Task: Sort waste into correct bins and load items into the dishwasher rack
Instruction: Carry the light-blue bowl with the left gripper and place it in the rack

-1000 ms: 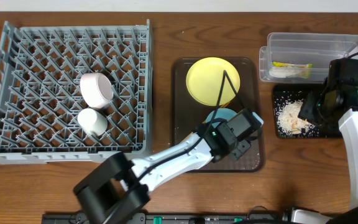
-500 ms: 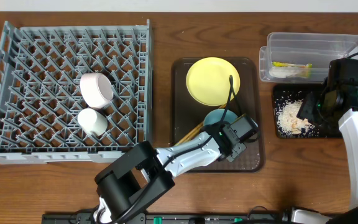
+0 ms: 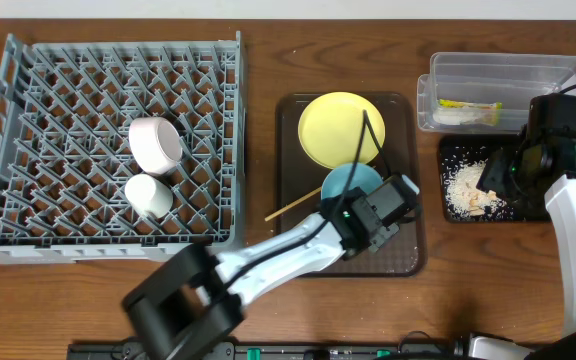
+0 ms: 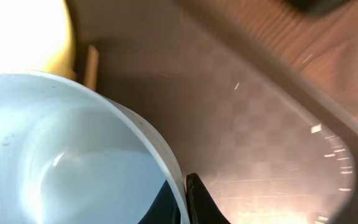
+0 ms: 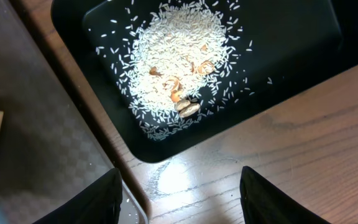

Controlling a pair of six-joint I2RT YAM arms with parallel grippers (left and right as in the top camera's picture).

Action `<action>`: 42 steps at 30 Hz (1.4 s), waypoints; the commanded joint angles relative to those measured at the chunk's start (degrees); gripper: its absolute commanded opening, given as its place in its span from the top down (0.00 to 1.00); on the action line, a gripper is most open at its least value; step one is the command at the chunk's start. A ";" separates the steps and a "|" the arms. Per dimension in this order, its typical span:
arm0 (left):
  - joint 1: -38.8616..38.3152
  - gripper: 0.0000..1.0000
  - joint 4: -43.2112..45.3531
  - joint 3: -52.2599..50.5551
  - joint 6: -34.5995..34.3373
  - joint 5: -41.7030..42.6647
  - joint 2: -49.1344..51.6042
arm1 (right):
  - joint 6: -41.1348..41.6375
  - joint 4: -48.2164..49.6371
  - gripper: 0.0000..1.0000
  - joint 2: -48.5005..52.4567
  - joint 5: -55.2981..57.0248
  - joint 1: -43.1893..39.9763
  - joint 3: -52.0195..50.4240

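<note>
My left gripper (image 3: pixel 370 203) is shut on the rim of the light blue bowl (image 3: pixel 349 184) over the brown serving tray. In the left wrist view the bowl (image 4: pixel 61 155) fills the left, with its rim pinched between my fingers (image 4: pixel 194 202). The yellow plate (image 3: pixel 340 128) lies on the tray behind it. One chopstick (image 3: pixel 293 208) pokes over the tray's left edge. The white bowl (image 3: pixel 156 143) and the small white cup (image 3: pixel 148 195) sit in the grey rack (image 3: pixel 68 100). My right gripper (image 5: pixel 182 205) is open and empty above the rice (image 5: pixel 179 56) in the black tray (image 5: pixel 291 50).
The clear tub (image 3: pixel 503 75) at the back right holds the yellow-green wrapper (image 3: pixel 470 104). The brown serving tray (image 3: pixel 298 180) stands between the rack and the black tray (image 3: pixel 453 150). A thin dark line crosses the plate's right side; it is my left arm's cable.
My left gripper dipped toward the tray's front, then came back up and right with the blue bowl. The chopstick now sticks out over the tray's left edge. The right arm has not moved.
</note>
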 commanded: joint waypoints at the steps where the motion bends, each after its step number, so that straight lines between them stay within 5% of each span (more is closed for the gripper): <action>1: 1.70 0.94 -0.33 0.55 -0.31 2.01 -5.88 | -0.26 -0.04 0.41 -1.11 -0.20 -0.74 0.15; 9: 15.21 0.94 -2.67 0.52 -1.42 24.61 -13.27 | -0.26 -0.07 0.41 -1.11 -0.20 -0.74 0.15; 18: 45.27 0.94 -2.32 0.52 -1.38 61.88 -13.88 | -0.26 -0.09 0.41 -1.11 -0.20 -0.74 0.15; 24: 64.85 0.94 10.84 0.52 -8.46 82.01 -12.17 | -0.24 -0.04 0.42 -1.11 -0.20 -0.74 0.15; 30: 73.81 0.94 35.52 0.52 -30.56 85.64 -8.02 | -0.24 -0.04 0.42 -1.11 -0.22 -0.74 0.15; 35: 74.49 0.94 59.91 1.42 -51.56 79.93 -3.37 | -0.26 -0.09 0.42 -1.11 -0.22 -0.74 0.15; 42: 72.46 0.94 56.89 2.47 -51.69 66.38 0.17 | -0.24 -0.07 0.42 -1.11 -0.22 -0.74 0.15</action>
